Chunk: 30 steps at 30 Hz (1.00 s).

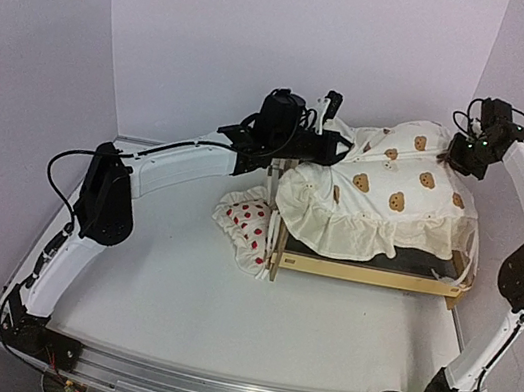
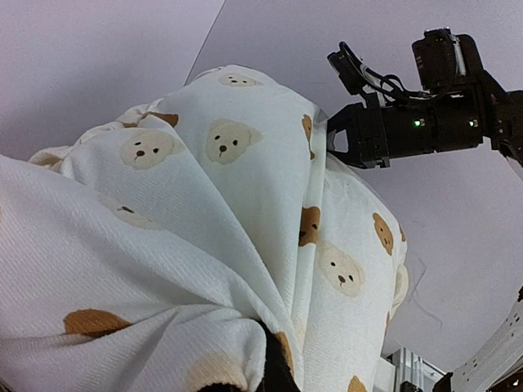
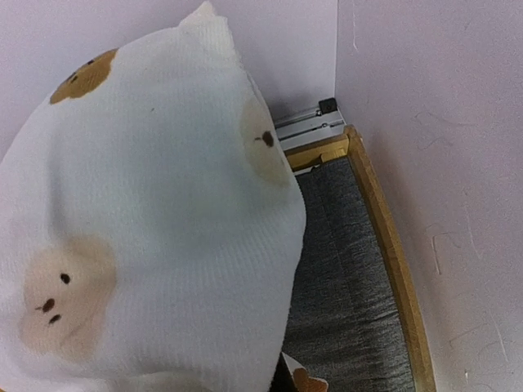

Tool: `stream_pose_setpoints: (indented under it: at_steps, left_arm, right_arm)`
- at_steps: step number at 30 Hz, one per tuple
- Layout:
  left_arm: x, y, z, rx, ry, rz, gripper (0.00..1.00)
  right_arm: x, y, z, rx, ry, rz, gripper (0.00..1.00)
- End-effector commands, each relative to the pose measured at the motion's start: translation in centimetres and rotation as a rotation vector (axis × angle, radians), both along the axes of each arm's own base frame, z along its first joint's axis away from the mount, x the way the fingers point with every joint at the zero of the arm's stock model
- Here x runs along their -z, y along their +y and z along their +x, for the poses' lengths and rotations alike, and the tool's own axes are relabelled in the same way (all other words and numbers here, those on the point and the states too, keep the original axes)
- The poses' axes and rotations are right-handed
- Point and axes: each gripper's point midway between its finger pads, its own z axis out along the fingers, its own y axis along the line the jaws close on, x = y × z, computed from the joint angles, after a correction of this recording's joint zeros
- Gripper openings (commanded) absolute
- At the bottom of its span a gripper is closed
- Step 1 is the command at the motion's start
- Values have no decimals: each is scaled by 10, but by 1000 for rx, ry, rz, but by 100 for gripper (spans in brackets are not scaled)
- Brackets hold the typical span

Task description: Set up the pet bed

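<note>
**Left tool** (image 1: pixel 344 146): fingers pressed together, pinching a bunched fold at the far left edge of the cushion (image 1: pixel 384 192). In the left wrist view the fabric hides nearly all of the tool.

**Right tool** (image 1: pixel 449 154): fingers pressed together, pinching the far right corner of the same cushion.

**Cushion:** soft cream fabric with a fine ribbed weave, printed with tan and brown bear faces and trimmed with a ruffled border. It is raised at the far edge between the two tools. From there it sags toward the near side and drapes over the pet bed (image 1: pixel 370 273).

**Pet bed:** stands on the white worktop (image 1: pixel 220 321) at the far right, close to the right wall. The frame is light plywood with low, straight rails. The dark grey felt base (image 3: pixel 343 278) has a coarse, fibrous surface and lies just inside the side rail (image 3: pixel 392 253).

**Pillow** (image 1: pixel 249 224): small, white, printed with red strawberries, crumpled. It lies on the worktop against the left end of the bed.
</note>
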Motion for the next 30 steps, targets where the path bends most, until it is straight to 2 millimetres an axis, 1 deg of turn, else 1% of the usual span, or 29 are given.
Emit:
stream_pose_setpoints:
  at_steps: [1, 3, 6, 7, 10, 12, 13, 14, 16, 18, 19, 20, 21, 23, 24, 27, 30]
  left_arm:
    - [-3, 4, 12, 39, -19, -43, 0]
    - [7, 3, 17, 37, -13, -41, 0]
    - [24, 3, 19, 34, 11, -38, 0]
    - [27, 2, 19, 36, 14, -41, 0]
    - [38, 0, 19, 42, 38, -32, 0]
    - [42, 0, 19, 46, 57, -31, 1]
    - [44, 1, 17, 50, 66, -30, 4]
    - [44, 2, 15, 54, 74, -29, 11]
    - [40, 6, 10, 63, 84, -21, 31]
    - [30, 14, 3, 58, 79, -11, 54]
    - [24, 20, 1, 45, 74, -4, 64]
    - [19, 25, -1, 27, 67, 5, 72]
    - [13, 32, -2, 8, 64, 12, 78]
    - [3, 43, -4, -30, 49, 30, 85]
    - [-2, 49, -5, -49, 43, 41, 86]
    - [-10, 67, -1, -140, 31, 91, 88]
    - [-6, 84, 7, -248, 19, 164, 87]
  right_arm:
    - [7, -61, 26, 189, -62, -78, 0]
    - [22, -63, 33, 186, -38, -80, 0]
    - [43, -67, 39, 196, 1, -93, 0]
    - [50, -69, 40, 201, 15, -97, 0]
    - [63, -74, 45, 207, 37, -114, 0]
    - [67, -79, 47, 219, 45, -133, 0]
    - [68, -81, 48, 222, 49, -142, 0]
    - [67, -84, 48, 227, 48, -154, 0]
    - [66, -91, 48, 235, 52, -183, 0]
    - [64, -97, 46, 243, 59, -212, 0]
    - [65, -100, 45, 245, 62, -220, 0]
    - [66, -101, 46, 241, 66, -222, 0]
    - [68, -100, 48, 230, 69, -221, 0]
    - [76, -94, 56, 191, 73, -201, 0]
    - [80, -91, 60, 173, 75, -186, 0]
    - [97, -77, 76, 103, 79, -122, 0]
    - [112, -65, 88, 41, 86, -74, 0]
